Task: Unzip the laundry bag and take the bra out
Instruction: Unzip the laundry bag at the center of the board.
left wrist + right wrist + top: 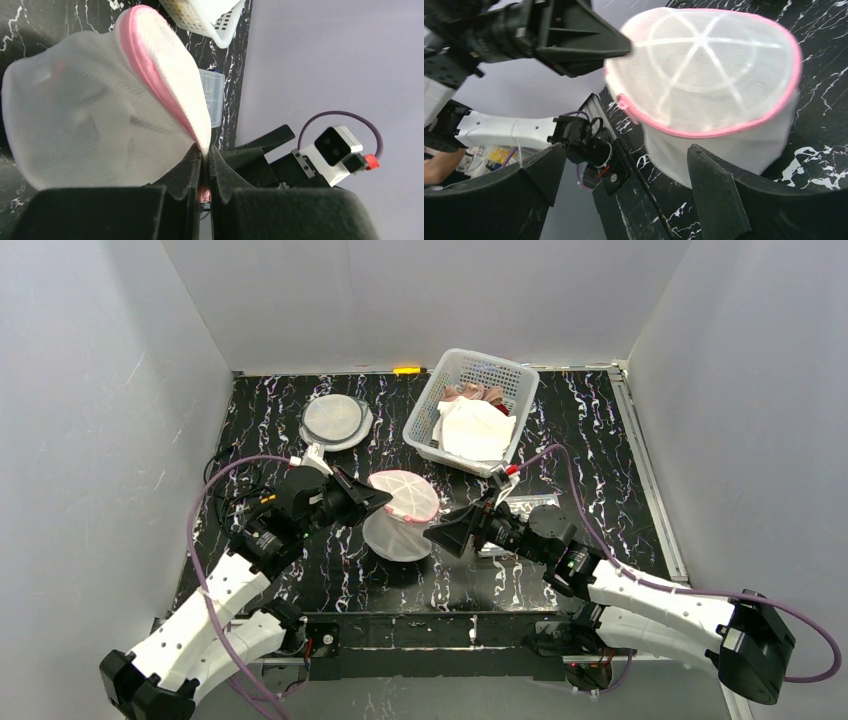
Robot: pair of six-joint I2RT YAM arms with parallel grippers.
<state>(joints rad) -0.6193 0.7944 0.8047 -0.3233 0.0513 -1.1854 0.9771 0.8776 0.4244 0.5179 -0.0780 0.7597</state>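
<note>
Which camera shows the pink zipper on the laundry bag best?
Right wrist: the zipper shows as a nearly whole pink ring atop the laundry bag. Left wrist shows one close stretch running into the left gripper; top external only a thin pink edge.

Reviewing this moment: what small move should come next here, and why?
Probably ease the right end effector forward to the pink zip of the laundry bag. Its jaws stand open, short of the bag, while the left end effector is shut on the bag's rim, steadying it, and the zip looks closed.
</note>
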